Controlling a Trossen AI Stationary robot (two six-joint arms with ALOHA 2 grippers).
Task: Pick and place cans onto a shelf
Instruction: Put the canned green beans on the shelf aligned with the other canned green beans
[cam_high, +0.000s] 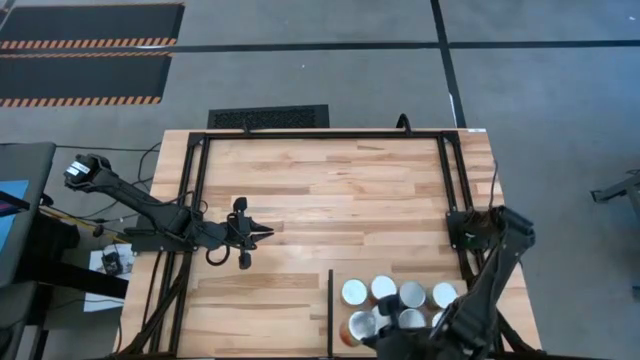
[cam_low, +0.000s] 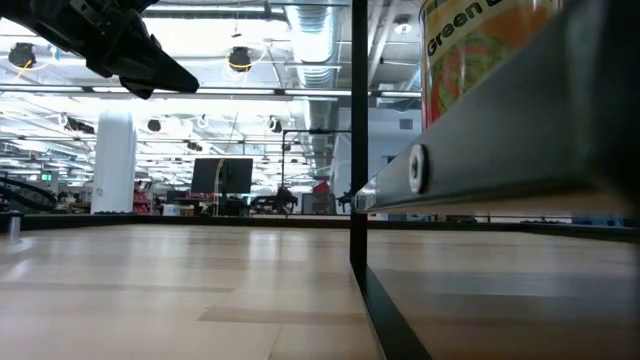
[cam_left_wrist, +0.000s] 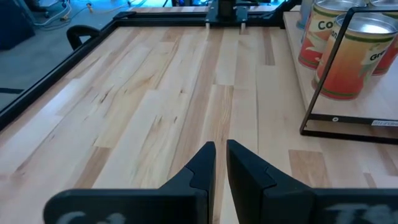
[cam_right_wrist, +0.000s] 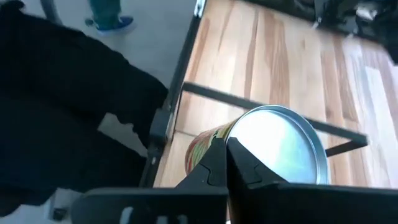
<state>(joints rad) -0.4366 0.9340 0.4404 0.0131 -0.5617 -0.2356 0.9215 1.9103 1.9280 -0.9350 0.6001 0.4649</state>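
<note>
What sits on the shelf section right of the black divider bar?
On the shelf, right of the divider bar, a cluster of cans stands mostly upright, silver tops showing. The right gripper and its arm cover the near-right part, so a full count is not possible.

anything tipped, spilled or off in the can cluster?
The front-left can is tilted. The other visible cans stand upright in a tight group on the shelf, right of the black divider bar, with no spill or dents visible. The right arm covers part of the group, so those cans cannot be checked.
</note>
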